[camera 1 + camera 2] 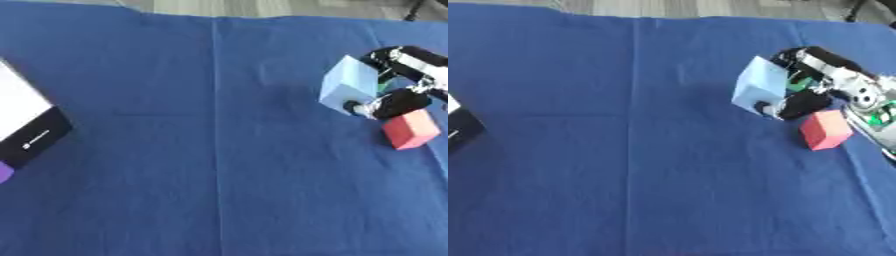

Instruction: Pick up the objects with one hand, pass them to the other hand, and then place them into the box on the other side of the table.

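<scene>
Over at the right of the frame, the right hand comes in from the right edge with its fingers curled round a light blue block, pinching it from the far side and from below. The block is tilted, one corner pointing toward the upper part of the frame; it is off the blue cloth covering the desk. Just beside the hand, toward the lower right, sits a red block on the cloth, touching or very nearly touching the dark fingers above it. Something green shows between the hand and the blue block, too small to make out. At the left edge of the frame lies the box, white on top with a black side panel, angled to the desk edge and partly cut off by the frame. A small purple shape peeks in just below it at the left edge. The wide stretch of cloth between the box and the hand has only a fold line running down it. The left hand shows in neither view.
</scene>
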Robot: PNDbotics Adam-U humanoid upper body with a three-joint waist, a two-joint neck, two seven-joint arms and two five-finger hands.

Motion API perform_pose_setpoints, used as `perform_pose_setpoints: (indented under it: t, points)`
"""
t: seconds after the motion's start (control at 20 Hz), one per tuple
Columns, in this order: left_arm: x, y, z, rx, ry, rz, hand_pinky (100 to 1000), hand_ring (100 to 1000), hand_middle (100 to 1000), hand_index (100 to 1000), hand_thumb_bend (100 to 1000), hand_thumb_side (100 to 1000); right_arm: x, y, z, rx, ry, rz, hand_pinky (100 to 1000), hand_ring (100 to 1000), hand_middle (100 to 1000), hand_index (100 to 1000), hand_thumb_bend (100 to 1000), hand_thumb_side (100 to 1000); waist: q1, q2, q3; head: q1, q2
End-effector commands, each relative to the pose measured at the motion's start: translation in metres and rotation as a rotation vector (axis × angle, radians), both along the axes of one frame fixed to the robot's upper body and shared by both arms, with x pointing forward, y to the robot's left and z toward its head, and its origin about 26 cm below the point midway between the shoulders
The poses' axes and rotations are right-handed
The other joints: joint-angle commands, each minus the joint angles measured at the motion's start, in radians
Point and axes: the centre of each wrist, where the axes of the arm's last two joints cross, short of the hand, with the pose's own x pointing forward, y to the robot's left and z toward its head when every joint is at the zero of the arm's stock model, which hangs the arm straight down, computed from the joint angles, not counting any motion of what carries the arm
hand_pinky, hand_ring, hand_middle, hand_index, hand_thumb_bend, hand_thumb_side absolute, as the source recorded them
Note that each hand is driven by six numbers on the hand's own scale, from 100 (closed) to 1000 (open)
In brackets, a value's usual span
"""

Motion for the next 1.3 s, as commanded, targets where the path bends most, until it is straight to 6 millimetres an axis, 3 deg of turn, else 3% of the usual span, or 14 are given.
perform_pose_setpoints:
  t: [0.05,0.35,0.45,0.5,0.75,1.2,1.25,1.3]
  points:
    - [-0.004,0.005,0.011,0.024,-0.039,0.006,928,741,733,787,158,791,-0.007,0.002,0.018,0.033,-0.106,0.016,706,746,525,548,243,100,0.005,-0.037,-0.005,0.003,0.007]
    - [-0.013,0.003,0.02,0.037,-0.086,-0.014,923,742,734,787,157,771,-0.004,0.007,0.019,0.231,-0.262,0.07,646,741,529,546,212,100,0.006,-0.058,-0.01,0.011,0.022]
    - [-0.017,0.002,0.026,0.049,-0.111,-0.024,921,742,734,785,157,763,-0.003,0.01,0.017,0.261,-0.292,0.09,635,738,530,546,240,100,0.007,-0.066,-0.009,0.014,0.028]
    - [-0.019,0.001,0.029,0.055,-0.122,-0.028,920,742,733,785,157,757,-0.002,0.012,0.016,0.273,-0.3,0.098,631,737,530,545,199,100,0.008,-0.069,-0.009,0.016,0.031]
    - [-0.031,-0.001,0.043,0.097,-0.183,-0.046,912,740,735,784,155,730,0.003,0.023,0.009,0.368,-0.342,0.117,604,729,531,543,162,100,0.017,-0.085,-0.004,0.031,0.043]
    - [-0.034,-0.001,0.064,0.182,-0.267,-0.076,902,744,739,786,157,686,0.011,0.048,-0.006,0.455,-0.421,0.097,593,726,532,543,152,100,0.029,-0.121,0.004,0.044,0.078]
    - [-0.035,-0.001,0.066,0.19,-0.272,-0.081,901,745,739,786,213,688,0.012,0.051,-0.008,0.456,-0.426,0.096,593,726,532,542,150,100,0.031,-0.123,0.005,0.043,0.08]
    - [-0.035,-0.002,0.068,0.201,-0.28,-0.088,900,745,739,786,157,676,0.012,0.054,-0.01,0.46,-0.429,0.098,591,727,532,542,148,100,0.032,-0.125,0.006,0.042,0.083]
